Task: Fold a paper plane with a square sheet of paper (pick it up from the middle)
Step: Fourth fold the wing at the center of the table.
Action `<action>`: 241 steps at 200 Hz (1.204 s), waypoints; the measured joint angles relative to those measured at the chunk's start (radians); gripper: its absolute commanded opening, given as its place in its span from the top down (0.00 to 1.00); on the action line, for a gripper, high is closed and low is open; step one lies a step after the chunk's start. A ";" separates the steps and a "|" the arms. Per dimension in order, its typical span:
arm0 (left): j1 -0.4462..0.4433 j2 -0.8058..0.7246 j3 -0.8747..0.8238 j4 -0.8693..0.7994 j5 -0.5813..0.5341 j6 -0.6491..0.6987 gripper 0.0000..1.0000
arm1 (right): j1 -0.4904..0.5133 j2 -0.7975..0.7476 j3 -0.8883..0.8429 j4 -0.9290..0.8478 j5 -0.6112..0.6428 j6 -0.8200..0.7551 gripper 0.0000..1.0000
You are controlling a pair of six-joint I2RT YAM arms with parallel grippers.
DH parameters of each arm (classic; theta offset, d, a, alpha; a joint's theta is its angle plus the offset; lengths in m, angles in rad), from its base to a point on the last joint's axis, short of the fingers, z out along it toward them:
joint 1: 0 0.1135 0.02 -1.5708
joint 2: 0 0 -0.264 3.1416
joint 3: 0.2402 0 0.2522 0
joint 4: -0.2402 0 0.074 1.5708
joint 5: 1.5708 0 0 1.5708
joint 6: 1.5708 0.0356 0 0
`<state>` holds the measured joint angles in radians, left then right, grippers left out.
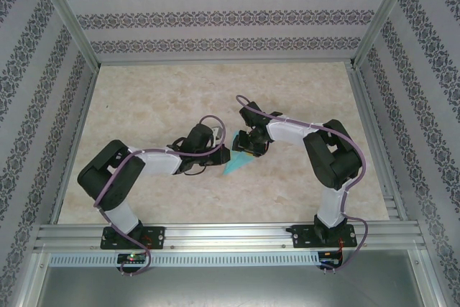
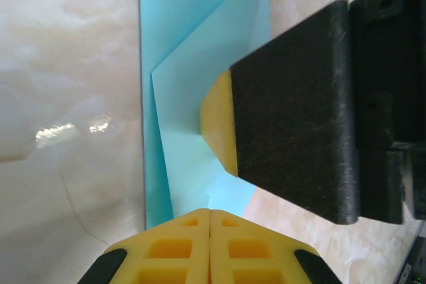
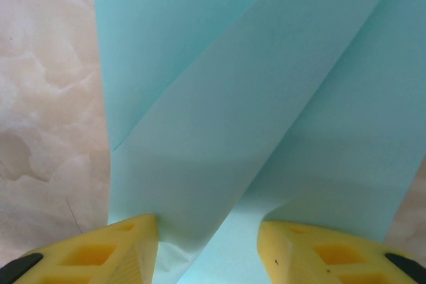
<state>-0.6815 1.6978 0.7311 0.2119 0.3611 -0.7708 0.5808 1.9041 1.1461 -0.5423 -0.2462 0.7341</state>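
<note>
The left gripper's (image 2: pixel 210 213) yellow jaws are pressing flat against each other, tips meeting right at the near edge of the thin, turquoise-blue, partly folded sheet of paper (image 2: pixel 190 64); whether a sliver of paper is caught between them cannot be told. The right gripper's (image 3: pixel 208 234) yellow jaws are standing apart, and the sheet of paper (image 3: pixel 266 98) is lying spread across the gap between them, with nothing clamped.

In the top view both arms are reaching inward and meeting near the middle of the pale beige, marbled tabletop (image 1: pixel 180 91). The left gripper (image 1: pixel 224 154) and the right gripper (image 1: pixel 249 150) are sitting just beside each other, and the sheet of paper (image 1: pixel 236 166) is showing under and in front of them as a small pointed shape, its sharp tip aiming toward the arm bases.

From the left wrist, the paper is lying flat on the tabletop (image 2: pixel 66 98), one long edge running straight and diagonal folded layers overlapping on top. One black right-hand finger is coming down from the right, and its yellow pad (image 2: pixel 218 124) is touching the folded layers. From the right wrist, a broad diagonal flap is crossing the paper, bare tabletop (image 3: pixel 40 98) showing at the left.
</note>
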 measured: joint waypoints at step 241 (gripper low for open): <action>0.000 0.079 0.026 0.002 0.026 -0.003 0.93 | 0.000 0.007 0.006 -0.008 0.002 0.000 0.53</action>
<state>-0.6819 1.7771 0.7570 0.2134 0.3870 -0.7734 0.5808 1.9114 1.1526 -0.5507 -0.2443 0.7345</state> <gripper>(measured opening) 0.074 0.475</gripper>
